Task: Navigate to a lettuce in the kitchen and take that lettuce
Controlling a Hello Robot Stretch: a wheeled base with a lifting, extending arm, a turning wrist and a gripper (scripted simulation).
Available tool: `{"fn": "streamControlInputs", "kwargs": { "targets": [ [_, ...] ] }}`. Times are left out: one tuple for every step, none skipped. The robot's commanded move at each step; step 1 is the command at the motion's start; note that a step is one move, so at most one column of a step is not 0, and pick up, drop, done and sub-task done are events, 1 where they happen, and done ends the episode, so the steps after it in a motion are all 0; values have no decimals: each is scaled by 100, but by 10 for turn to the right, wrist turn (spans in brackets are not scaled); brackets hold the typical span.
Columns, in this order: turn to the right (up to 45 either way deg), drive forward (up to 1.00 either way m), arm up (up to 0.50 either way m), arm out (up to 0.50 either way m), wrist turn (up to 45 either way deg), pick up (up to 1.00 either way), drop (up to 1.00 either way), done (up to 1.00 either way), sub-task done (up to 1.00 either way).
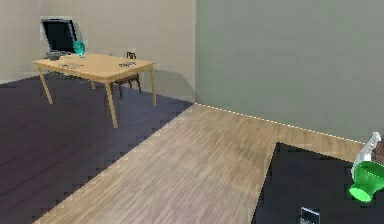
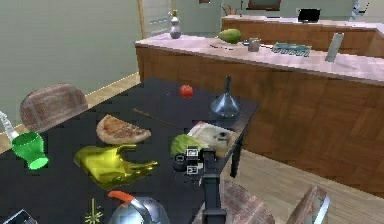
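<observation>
A round leafy green thing that looks like a lettuce [image 2: 184, 144] lies on the dark dining table [image 2: 160, 105] in the arm side view, near the table's near edge. My arm [image 2: 213, 196] rises from the bottom edge, and the gripper [image 2: 181, 161] sits right at the green head, which lies just left of the gripper's white marker squares. I cannot tell whether it holds anything, since the lettuce and tabletop lie at and behind it. Another green rounded thing [image 2: 230, 36] rests on the far kitchen counter [image 2: 300, 70].
The table also carries bread [image 2: 121, 128], a yellow-green object [image 2: 110, 161], a red fruit [image 2: 186, 90], a grey flask [image 2: 225, 99], a flat box [image 2: 213, 134], a kettle [image 2: 137, 211] and a green spray bottle [image 2: 30, 150] [image 1: 368, 176]. Chairs [image 2: 54, 105] flank it. A wooden desk [image 1: 95, 68] stands ahead.
</observation>
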Motion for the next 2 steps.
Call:
{"fn": "streamControlInputs", "kwargs": {
  "targets": [
    [0, 0, 0, 0, 0, 100, 0, 0, 0],
    [0, 0, 10, 0, 0, 0, 0, 0, 0]
  ]
}}
